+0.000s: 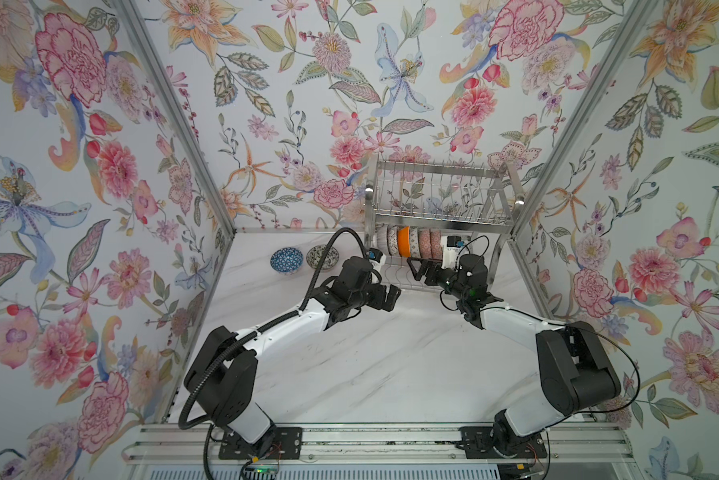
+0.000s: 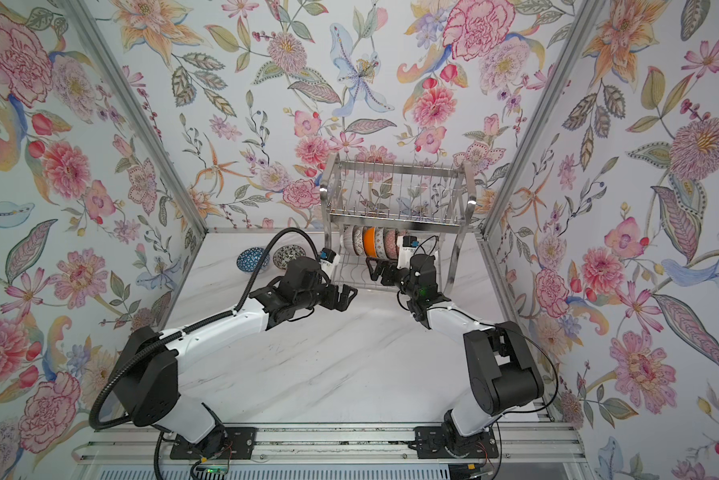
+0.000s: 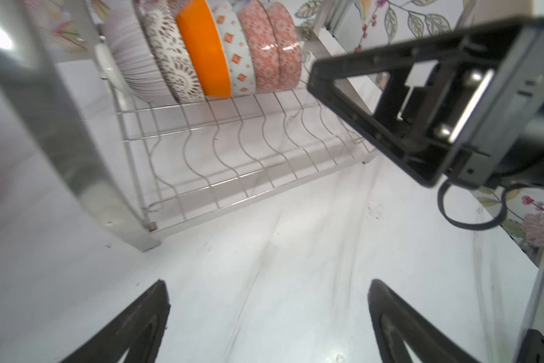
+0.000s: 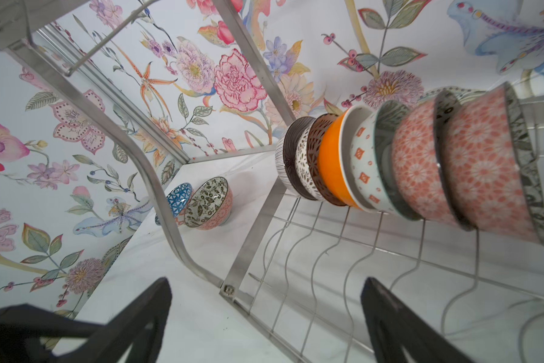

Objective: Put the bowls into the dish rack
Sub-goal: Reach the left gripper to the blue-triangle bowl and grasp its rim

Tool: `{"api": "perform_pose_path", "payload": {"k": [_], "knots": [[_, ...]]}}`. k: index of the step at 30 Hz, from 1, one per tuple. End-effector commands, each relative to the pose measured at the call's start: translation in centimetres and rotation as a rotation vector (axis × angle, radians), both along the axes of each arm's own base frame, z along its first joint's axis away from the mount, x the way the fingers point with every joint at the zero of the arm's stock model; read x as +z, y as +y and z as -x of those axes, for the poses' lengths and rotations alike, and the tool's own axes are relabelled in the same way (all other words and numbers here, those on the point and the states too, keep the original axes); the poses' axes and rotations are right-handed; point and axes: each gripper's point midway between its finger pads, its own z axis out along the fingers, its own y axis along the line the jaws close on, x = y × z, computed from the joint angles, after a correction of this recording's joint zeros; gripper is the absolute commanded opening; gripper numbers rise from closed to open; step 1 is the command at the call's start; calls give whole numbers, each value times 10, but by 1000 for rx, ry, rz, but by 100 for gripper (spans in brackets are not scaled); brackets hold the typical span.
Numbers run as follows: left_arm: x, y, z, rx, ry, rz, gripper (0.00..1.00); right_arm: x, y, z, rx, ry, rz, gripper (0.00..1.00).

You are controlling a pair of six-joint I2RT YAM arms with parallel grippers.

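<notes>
— Surface?
— White marble-look tabletop (image 1: 391,365), pale grey veins, a few dark scuffs. Closed in by floral wallpaper (image 1: 307,83) at the back and on both sides. Bare metal frame posts (image 1: 170,116) rising from the two back corners. Slotted metal rail (image 1: 370,442) along the near edge, carrying both arm bases.

— Racks?
— One dish rack (image 1: 436,195), two tiers of shiny wire, standing at the back right of the tabletop against the back wall.

— Bowls?
— Eight bowls (image 1: 409,242) in all. Six on edge, packed side by side on the lower tier: one white ribbed, one brown lace-patterned, one orange bowl (image 1: 403,242), one white with orange diamonds, two pinkish patterned. Two more upright on the tabletop, left of the rack and near the back wall: a blue-patterned bowl (image 1: 286,260) just beside a black-and-white bowl (image 1: 322,257).

— Grippers?
— Two. Left gripper (image 1: 391,298) spread wide and empty, held over the tabletop just in front of the rack. Right gripper (image 1: 415,269) with fingers parted, nothing between them, at the front of the lower tier, near the last pinkish bowl yet apart from it.
</notes>
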Motion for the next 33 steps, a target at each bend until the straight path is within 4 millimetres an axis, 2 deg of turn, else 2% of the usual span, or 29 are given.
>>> {"api": "perform_pose_path", "payload": {"k": [1, 5, 11, 13, 16, 18, 19, 23, 26, 33], "knots": [[8, 55, -15, 120, -15, -44, 99, 1, 12, 14, 35, -22, 97, 99], [8, 114, -35, 258, 16, -25, 99, 6, 41, 29, 100, -57, 168, 99], [-18, 202, -68, 500, 119, 13, 99, 20, 99, 55, 209, -165, 323, 99], [-23, 221, -77, 561, 134, 64, 99, 26, 123, 68, 248, -217, 376, 99], [-28, 247, -91, 653, 131, 136, 99, 33, 147, 78, 277, -274, 423, 99], [-30, 258, -99, 692, 130, 195, 99, 33, 161, 82, 298, -290, 448, 99], [-42, 261, -105, 704, 147, 215, 99, 33, 167, 84, 305, -296, 460, 99], [-57, 272, -126, 734, 158, 277, 99, 31, 188, 86, 320, -309, 483, 99], [-72, 281, -138, 767, 173, 318, 99, 29, 196, 84, 310, -305, 495, 99], [-93, 308, -145, 859, 194, 379, 99, 26, 200, 83, 299, -309, 510, 99]]}}
